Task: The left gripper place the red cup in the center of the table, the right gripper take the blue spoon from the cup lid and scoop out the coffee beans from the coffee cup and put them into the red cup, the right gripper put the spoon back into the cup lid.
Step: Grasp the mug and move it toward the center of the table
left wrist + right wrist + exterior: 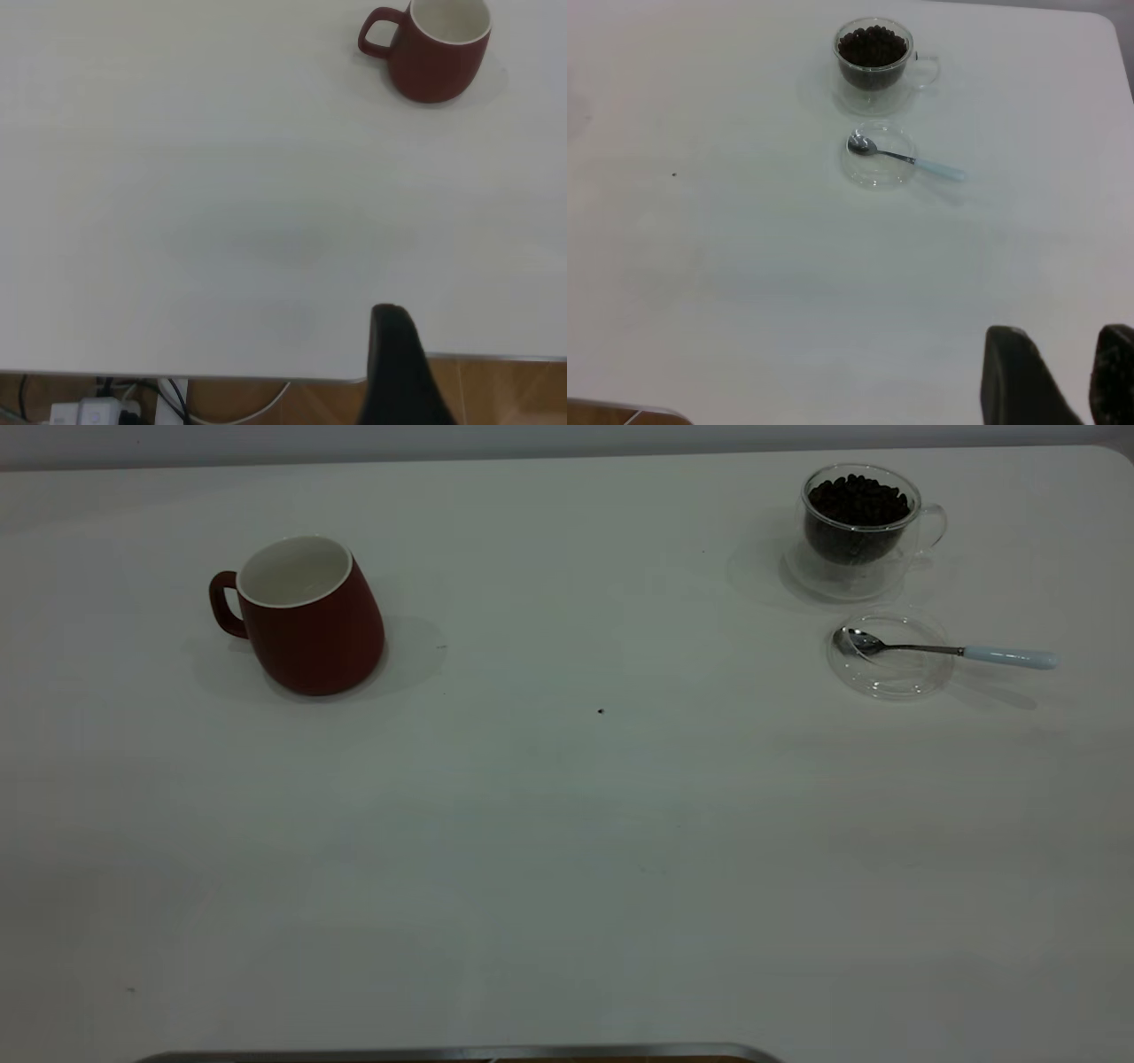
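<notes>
Tabletop, large, plain and white (567, 824), fills nearly the whole exterior view, with its rounded corner at the upper right and a dark strip along the bottom edge. In the upper left of that frame stands the dark red rounded ceramic mug (306, 615), upright, white inside, its loop handle turned toward the frame's left; wide bare surface lies all round it.

In the upper right sits the small clear double-walled glass cup (858, 527) on a clear saucer-like base (842, 577), its handle toward the right edge, filled with a heap of dark roasted coffee beans (858, 500). Just below it in the frame lies the shallow clear glass lid (889, 662), apart from the base. The teaspoon with shiny metal bowl and pale blue handle end (943, 650) rests with its bowl in the lid and its handle reaching out past the lid's rim to the right. A tiny dark speck (601, 711) lies near the middle of the table, well apart from everything.

The left wrist view shows one black finger (399, 372) at the near table edge, far from the mug, and the left gripper is holding nothing, though I cannot tell how far open or closed it stands. The right gripper (1063, 381) hangs low in its own view, its two black fingers parted, holding nothing, well apart from lid and spoon.
</notes>
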`<act>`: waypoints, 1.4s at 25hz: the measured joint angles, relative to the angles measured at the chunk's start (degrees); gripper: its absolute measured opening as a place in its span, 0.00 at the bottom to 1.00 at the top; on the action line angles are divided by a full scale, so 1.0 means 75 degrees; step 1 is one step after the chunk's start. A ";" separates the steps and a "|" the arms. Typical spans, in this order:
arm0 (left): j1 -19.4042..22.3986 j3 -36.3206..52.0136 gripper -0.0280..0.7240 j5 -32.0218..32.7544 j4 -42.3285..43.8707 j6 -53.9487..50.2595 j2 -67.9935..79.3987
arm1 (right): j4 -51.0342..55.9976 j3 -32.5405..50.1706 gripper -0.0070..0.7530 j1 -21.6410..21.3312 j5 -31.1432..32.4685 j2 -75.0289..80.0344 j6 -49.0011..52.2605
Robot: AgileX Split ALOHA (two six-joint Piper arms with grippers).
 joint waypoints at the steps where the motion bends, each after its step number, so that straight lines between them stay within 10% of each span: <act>1: 0.0000 0.0000 0.72 0.0000 0.0000 0.0000 0.0000 | 0.0000 0.0000 0.32 0.0000 0.0000 0.0000 0.0000; 25: -0.0098 -0.0009 0.72 -0.0172 -0.0257 -0.0027 0.0043 | 0.0000 0.0000 0.32 0.0000 0.0000 0.0000 0.0000; 35: -0.0333 -0.1150 0.72 -0.1410 -0.0192 0.1776 0.4278 | 0.0000 0.0000 0.32 0.0000 0.0000 0.0000 0.0000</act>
